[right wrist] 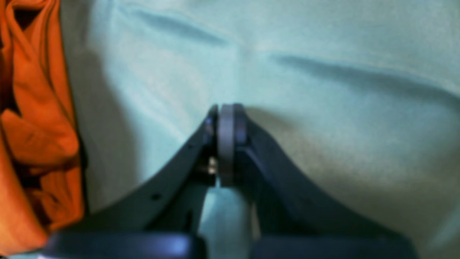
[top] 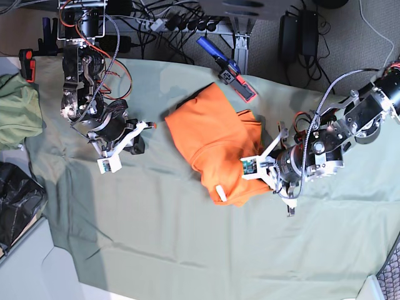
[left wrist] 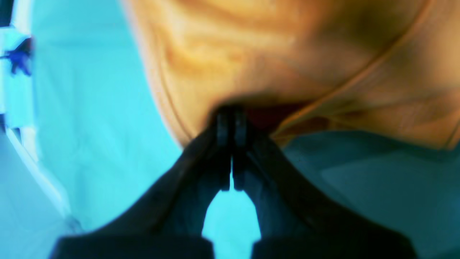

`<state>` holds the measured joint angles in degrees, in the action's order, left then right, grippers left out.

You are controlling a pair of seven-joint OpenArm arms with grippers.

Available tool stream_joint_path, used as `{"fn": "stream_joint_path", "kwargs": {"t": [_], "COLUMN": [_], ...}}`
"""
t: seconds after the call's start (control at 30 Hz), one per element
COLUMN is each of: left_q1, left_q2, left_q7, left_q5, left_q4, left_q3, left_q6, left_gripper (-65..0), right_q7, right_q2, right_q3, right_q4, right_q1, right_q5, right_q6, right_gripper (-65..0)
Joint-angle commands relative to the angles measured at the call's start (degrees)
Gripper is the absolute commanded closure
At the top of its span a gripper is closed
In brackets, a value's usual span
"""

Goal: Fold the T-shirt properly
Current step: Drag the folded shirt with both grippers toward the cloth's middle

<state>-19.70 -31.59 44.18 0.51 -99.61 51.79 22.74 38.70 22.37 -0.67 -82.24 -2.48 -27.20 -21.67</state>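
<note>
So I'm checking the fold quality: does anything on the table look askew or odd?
Yes. The T-shirt lies bunched and crooked on the table cloth, its white label exposed at the lower edge. The left gripper pinches its edge.

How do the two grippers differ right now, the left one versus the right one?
The left gripper is shut on the edge of the T-shirt, while the right gripper is shut on nothing. The left gripper sits at the shirt's edge; the right gripper is over the bare table cloth, apart from the shirt. In the base view they are on opposite sides of the shirt. Both have their jaws closed.
</note>
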Motion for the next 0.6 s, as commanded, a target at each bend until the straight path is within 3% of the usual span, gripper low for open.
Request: {"fn": "stream_joint_path", "kwargs": {"t": [0.0,0.3,0.43,0.57], "left_q1": [-1.22,1.99,5.14,7.21], "left_q2": [-1.07,-5.73,-5.51,-4.9], "left_q7": [0.07,1.14,0.11,-4.7], "left_q5": [-0.61,-0.55,-0.55,-0.76], "left_q4": [-1.9,-3.1,-3.08,-2.62], "left_q3": [-0.61,-1.38,-1.62,-1.64], "left_q6": [-1.38,-2.45,-2.62,-2.6], "left_gripper": [0.0,0.0,0.0,0.0], "right_q7": [0.79,0.55,0.57,0.74], "right_q2": [0.59,0.39,-0.52,-2.84], "right_q3": [-0.17,-0.17,-0.17,-0.15], "right_q4": [-0.52,-1.84,-2.12,-2.12], "right_q1": [-0.2,-0.92,-1.92,-1.75], "right_q5": [-0.59,-2.14,-2.54,-2.62], "right_q6": [-5.22,-5.22,-5.25,-5.29], "right_gripper": [0.0,0.0,0.0,0.0]}}
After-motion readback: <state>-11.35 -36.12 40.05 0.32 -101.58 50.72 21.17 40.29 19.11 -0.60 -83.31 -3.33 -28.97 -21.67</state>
